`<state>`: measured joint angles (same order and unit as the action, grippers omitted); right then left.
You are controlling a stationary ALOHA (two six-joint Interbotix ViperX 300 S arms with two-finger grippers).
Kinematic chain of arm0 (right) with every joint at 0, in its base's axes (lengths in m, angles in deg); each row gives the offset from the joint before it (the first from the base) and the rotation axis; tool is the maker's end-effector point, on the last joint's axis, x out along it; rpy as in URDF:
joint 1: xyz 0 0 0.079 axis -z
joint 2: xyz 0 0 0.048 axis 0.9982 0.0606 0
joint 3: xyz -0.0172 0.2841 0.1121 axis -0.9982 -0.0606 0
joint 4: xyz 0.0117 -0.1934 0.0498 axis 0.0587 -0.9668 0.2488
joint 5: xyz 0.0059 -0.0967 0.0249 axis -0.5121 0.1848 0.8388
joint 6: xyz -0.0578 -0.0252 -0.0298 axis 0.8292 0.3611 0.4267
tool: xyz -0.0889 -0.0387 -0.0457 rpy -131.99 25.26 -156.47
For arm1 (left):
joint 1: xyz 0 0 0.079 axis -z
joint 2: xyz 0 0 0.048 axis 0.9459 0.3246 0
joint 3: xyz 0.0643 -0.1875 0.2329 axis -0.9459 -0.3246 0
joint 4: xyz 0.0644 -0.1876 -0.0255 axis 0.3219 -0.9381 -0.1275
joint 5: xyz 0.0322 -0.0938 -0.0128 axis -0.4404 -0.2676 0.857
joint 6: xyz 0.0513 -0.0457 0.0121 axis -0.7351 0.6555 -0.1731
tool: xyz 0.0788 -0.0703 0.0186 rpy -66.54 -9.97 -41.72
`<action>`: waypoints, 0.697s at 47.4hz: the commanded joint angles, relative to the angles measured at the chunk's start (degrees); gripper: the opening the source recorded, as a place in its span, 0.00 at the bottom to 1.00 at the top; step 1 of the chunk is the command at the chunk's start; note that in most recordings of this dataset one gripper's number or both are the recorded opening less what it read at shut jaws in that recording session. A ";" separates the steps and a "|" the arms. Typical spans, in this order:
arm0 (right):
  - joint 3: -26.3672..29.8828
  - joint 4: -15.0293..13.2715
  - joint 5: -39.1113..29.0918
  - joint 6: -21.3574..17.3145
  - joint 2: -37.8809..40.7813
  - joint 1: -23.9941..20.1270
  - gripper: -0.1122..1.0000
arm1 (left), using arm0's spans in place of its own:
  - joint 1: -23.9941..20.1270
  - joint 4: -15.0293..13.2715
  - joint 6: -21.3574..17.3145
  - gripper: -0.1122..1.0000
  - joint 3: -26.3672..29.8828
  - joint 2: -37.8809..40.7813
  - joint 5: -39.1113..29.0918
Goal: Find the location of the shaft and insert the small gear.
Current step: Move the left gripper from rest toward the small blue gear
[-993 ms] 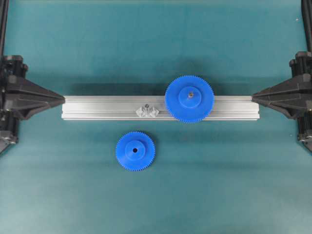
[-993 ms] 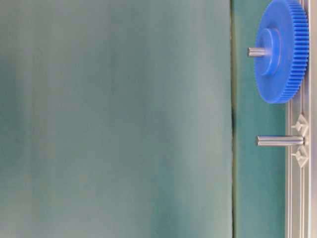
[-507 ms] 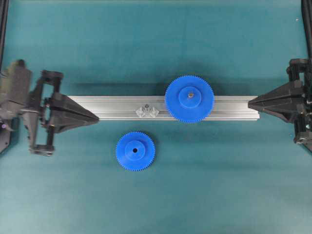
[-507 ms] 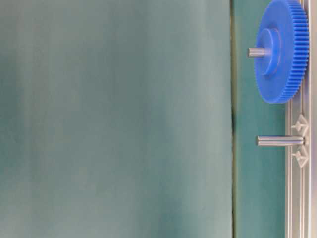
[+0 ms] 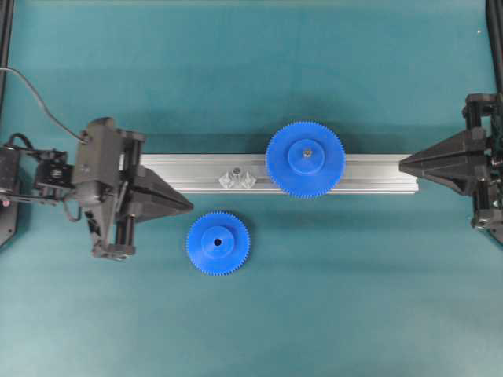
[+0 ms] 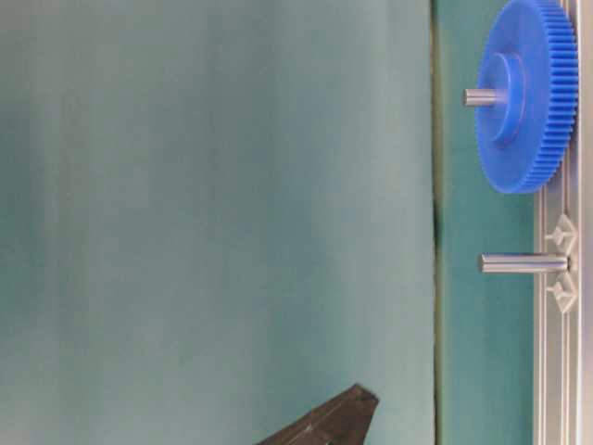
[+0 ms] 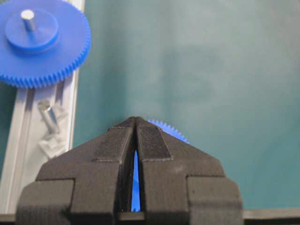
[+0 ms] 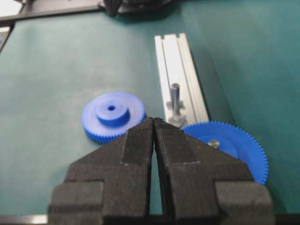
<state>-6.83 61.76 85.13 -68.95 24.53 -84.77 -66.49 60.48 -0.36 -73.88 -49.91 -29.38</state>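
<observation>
Viewing from overhead: I am working across the desk (image 5: 354, 298); the left gripper (image 5: 189, 207), fingers pressed together and empty, is lying nearer the small gear (image 5: 218, 243), just beyond its tip; the shaft (image 5: 234, 170) is standing upright on the rail behind, and the right gripper (image 5: 402, 163), likewise closed, is sitting well apart.

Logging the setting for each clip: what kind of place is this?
Probably a lab test bench for robot assembly: a plain teal mat, an aluminium rail carrying a gear and a bare pin, and two black grippers.
</observation>
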 commanded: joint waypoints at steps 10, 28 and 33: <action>0.44 0.00 -0.26 -0.53 0.53 0.09 0.14 | 0.35 0.09 0.00 0.11 4.92 3.25 -4.92; -0.35 0.09 -0.26 -0.53 0.53 0.09 0.14 | 0.44 0.18 0.00 0.11 8.00 6.33 -9.40; -0.62 0.00 -0.26 -0.53 0.53 0.09 0.14 | 0.35 0.18 -0.09 0.11 8.96 7.56 -10.72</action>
<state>-7.89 61.67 84.60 -68.95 24.53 -84.77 -66.40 60.48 -0.36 -66.93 -42.62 -39.49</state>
